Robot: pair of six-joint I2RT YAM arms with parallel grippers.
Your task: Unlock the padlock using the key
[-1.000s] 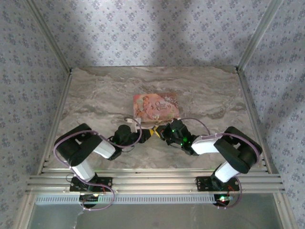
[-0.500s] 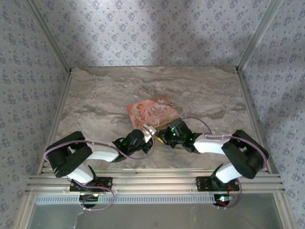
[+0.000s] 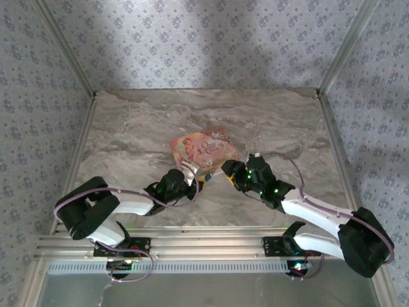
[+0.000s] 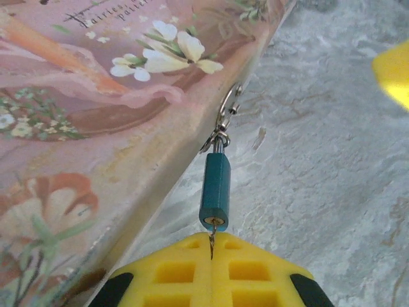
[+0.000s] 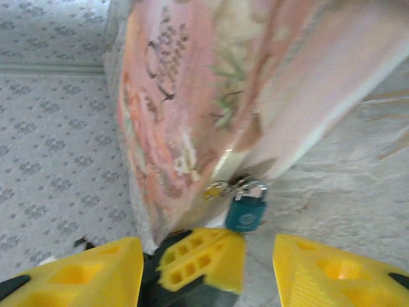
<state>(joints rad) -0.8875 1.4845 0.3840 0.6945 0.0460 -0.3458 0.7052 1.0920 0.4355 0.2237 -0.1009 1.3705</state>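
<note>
From above, the left gripper (image 3: 197,180) and the right gripper (image 3: 226,170) are apart at the near edge of the pink floral box (image 3: 204,147).

On the left wrist, its yellow fingers (image 4: 172,275) are pressed together on the key (image 4: 211,242), which sits in the teal padlock (image 4: 215,188) hanging from the box's clasp (image 4: 225,118).

On the right wrist, its fingers (image 5: 83,272) stand apart, and the padlock is just beside the box's edge.

Left gripper (image 4: 211,246) clamped, right gripper (image 5: 208,246) spread — arms angled inward
</note>
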